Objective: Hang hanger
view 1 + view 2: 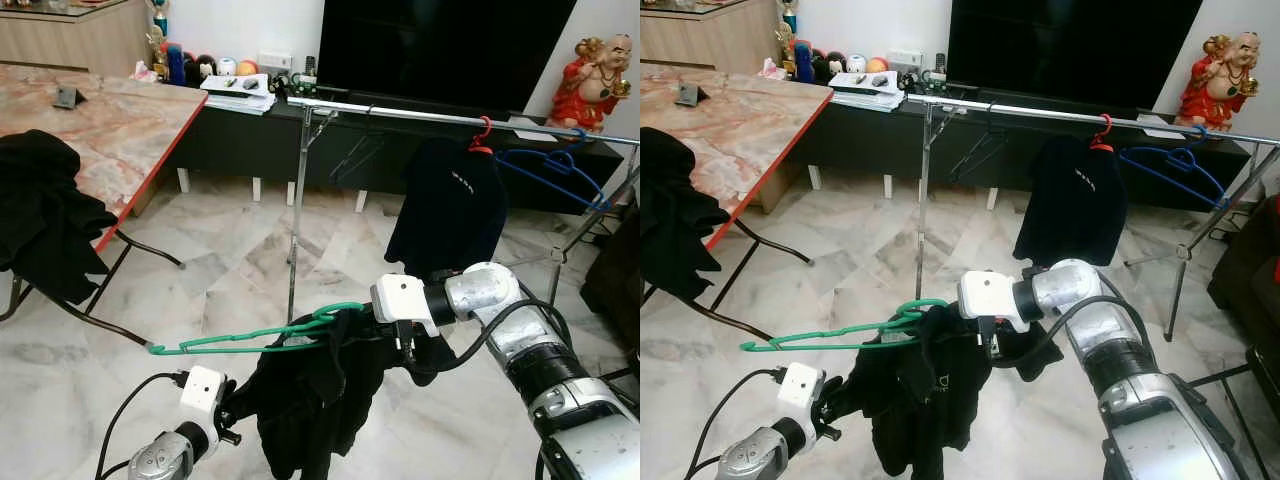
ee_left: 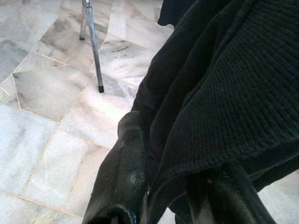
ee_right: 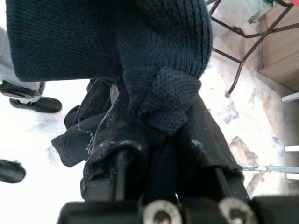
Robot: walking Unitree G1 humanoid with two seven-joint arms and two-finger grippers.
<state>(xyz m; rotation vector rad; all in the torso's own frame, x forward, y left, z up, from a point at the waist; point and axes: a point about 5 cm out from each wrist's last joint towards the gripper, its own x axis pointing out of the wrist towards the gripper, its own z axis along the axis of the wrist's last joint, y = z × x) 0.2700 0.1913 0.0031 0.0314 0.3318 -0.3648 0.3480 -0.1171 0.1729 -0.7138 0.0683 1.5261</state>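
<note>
A green hanger [image 1: 250,338] lies nearly level at waist height, and a black knit garment [image 1: 315,400] is draped over its hook end. My right gripper [image 1: 405,345] is shut on that garment beside the hook, the cloth bunched between its fingers [image 3: 117,135]. Lower down, my left gripper [image 1: 240,408] is buried in the garment's folds, its fingers [image 2: 124,172] closed with the knit cloth between them. Behind stands the metal clothes rail [image 1: 420,113], apart from the hanger.
On the rail hang a black top on a red hanger [image 1: 450,200], a blue hanger [image 1: 555,170] and a dark wire hanger [image 1: 355,150]. A marble-top table [image 1: 110,120] with black clothes [image 1: 40,215] stands at the left. A TV cabinet [image 1: 250,140] lines the back wall.
</note>
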